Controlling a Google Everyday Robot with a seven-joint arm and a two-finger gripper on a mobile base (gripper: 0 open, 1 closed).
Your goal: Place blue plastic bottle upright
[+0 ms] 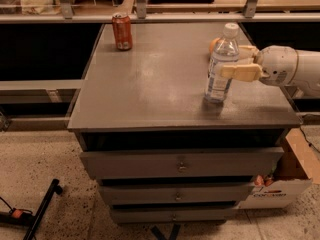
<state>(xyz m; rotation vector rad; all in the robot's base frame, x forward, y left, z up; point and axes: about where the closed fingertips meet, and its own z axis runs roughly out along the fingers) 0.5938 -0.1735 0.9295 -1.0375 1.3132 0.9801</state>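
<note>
Bottle point(222, 54) is seen upright on the worktop point(150, 84), next to the end effector point(230, 60) reached in from the right.

Single camera, raised and fairly near, faces cabinet point(150, 84) front, looking down; gripper point(231, 60) over its right side.

Place: workshop or lab — unclear which.
Signs: grey drawer table point(160, 84), speckled floor point(40, 154), cardboard box point(280, 184), metal rail point(175, 18) behind.
Hand point(232, 60): at the bottle point(219, 81), table's right side.
</note>
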